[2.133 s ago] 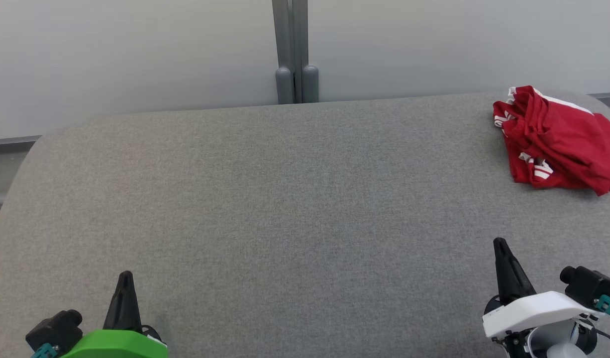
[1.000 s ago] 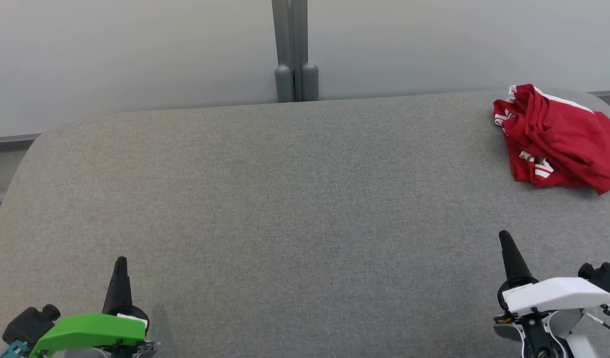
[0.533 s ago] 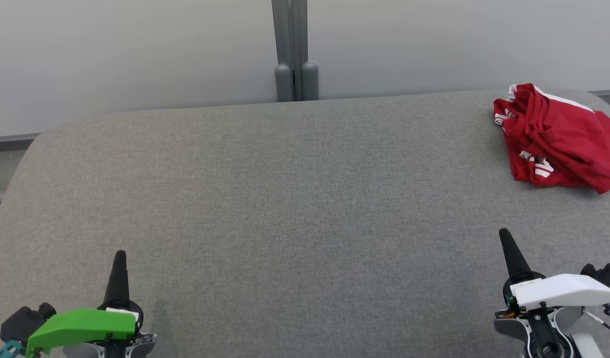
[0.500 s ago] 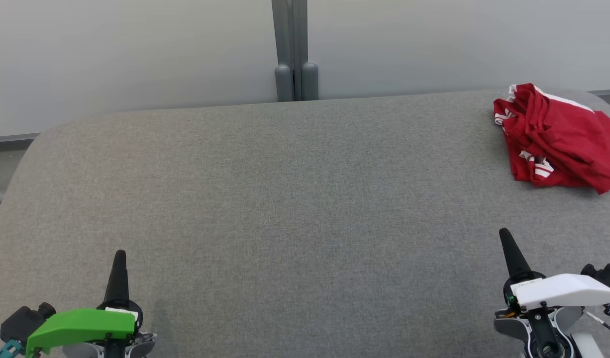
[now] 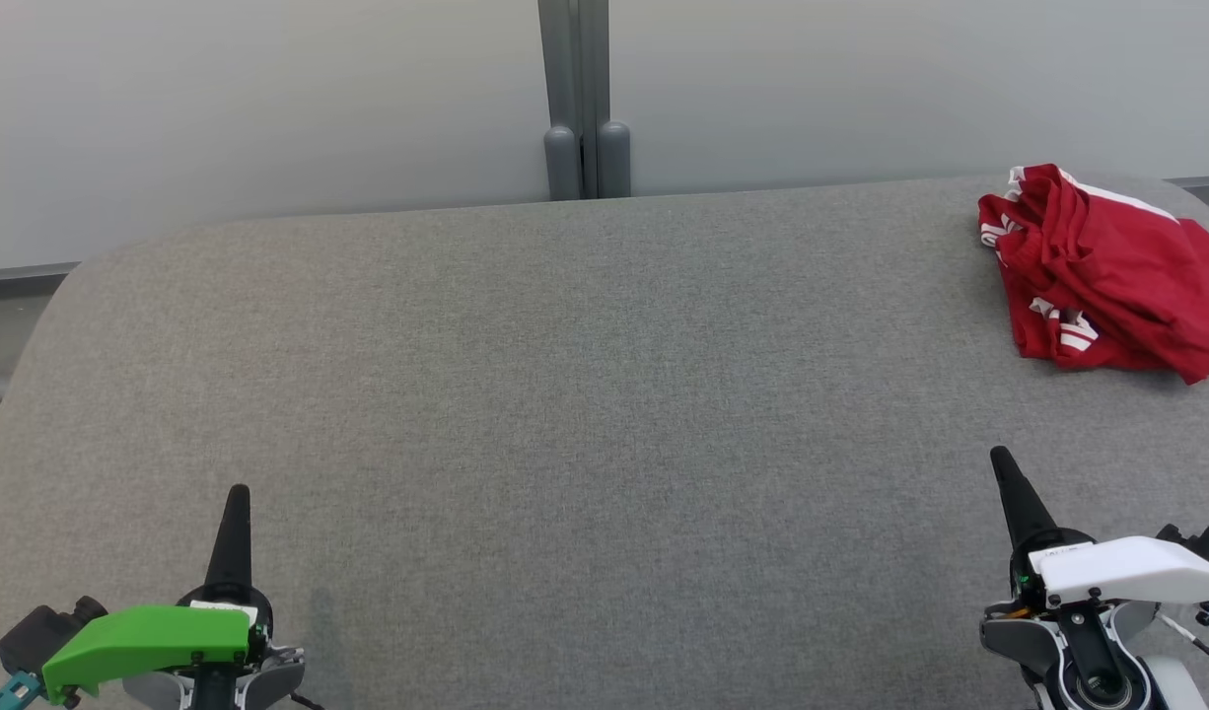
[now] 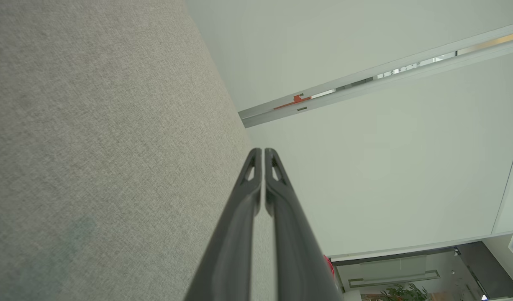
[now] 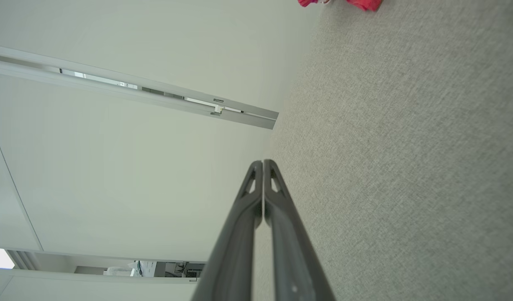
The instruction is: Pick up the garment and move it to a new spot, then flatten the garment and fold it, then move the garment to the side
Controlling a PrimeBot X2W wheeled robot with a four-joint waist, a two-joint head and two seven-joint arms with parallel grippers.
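Lately little has changed: our left end effector (image 5: 238, 493) has crept slightly forward over the counter (image 5: 604, 394) and our right end effector (image 5: 1002, 456) hardly at all, both with fingers pressed together on nothing, while the garment (image 5: 1107, 276) has not stirred. It lies bunched at the far right corner, well ahead of the right end effector, which fits a heap waiting to be fetched as well as one already set aside, though it looks rumpled rather than folded. Open grey top spreads across the middle, but the garment sits close to the rounded far and right edges.
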